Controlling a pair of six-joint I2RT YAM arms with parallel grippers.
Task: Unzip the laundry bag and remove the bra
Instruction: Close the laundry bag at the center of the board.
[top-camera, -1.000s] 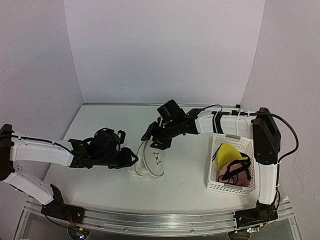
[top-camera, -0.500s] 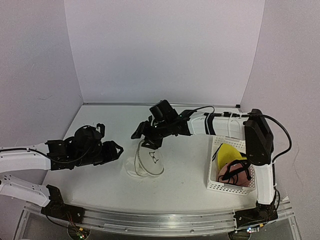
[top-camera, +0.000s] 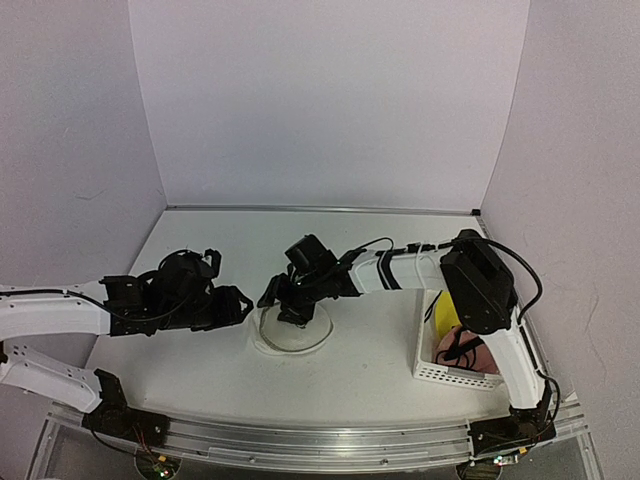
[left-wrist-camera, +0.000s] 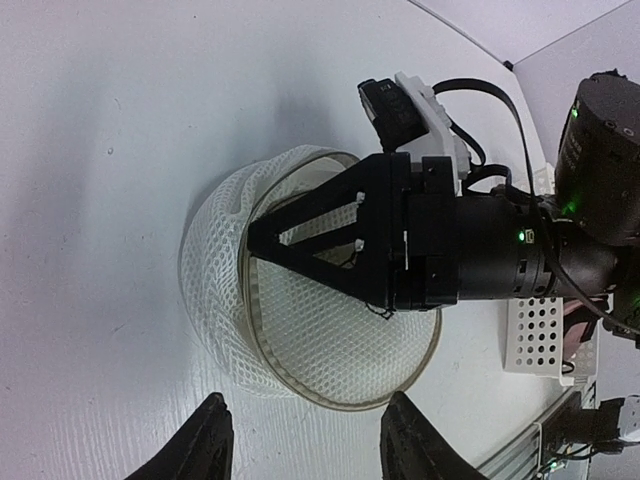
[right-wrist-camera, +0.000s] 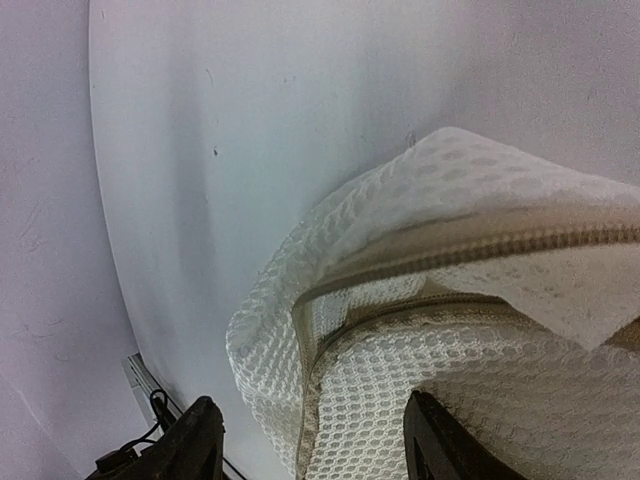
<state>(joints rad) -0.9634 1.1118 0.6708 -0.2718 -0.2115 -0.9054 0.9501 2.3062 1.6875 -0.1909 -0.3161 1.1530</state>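
Note:
The laundry bag (top-camera: 300, 335), a round white mesh pouch with a stiff rim, lies flat on the table; it also shows in the left wrist view (left-wrist-camera: 330, 350). No bra shows through its mesh. My right gripper (top-camera: 284, 306) is open and presses down on the bag's far left edge. In the right wrist view its jaws (right-wrist-camera: 315, 445) straddle the mesh (right-wrist-camera: 470, 390) beside the beige zipper (right-wrist-camera: 350, 315), which gapes a little. My left gripper (top-camera: 238, 305) is open and empty, just left of the bag and apart from it; its fingertips (left-wrist-camera: 213, 440) frame the bag's near rim.
A white perforated basket (top-camera: 432, 368) stands at the right, holding yellow and pink padded pieces with black straps (top-camera: 462, 345). The right arm (top-camera: 400, 265) stretches across the table's middle. Purple walls close the back and sides.
The bag has gone from standing on its edge to lying flat. My right gripper has moved left and down onto it. My left gripper has let go and pulled back left.

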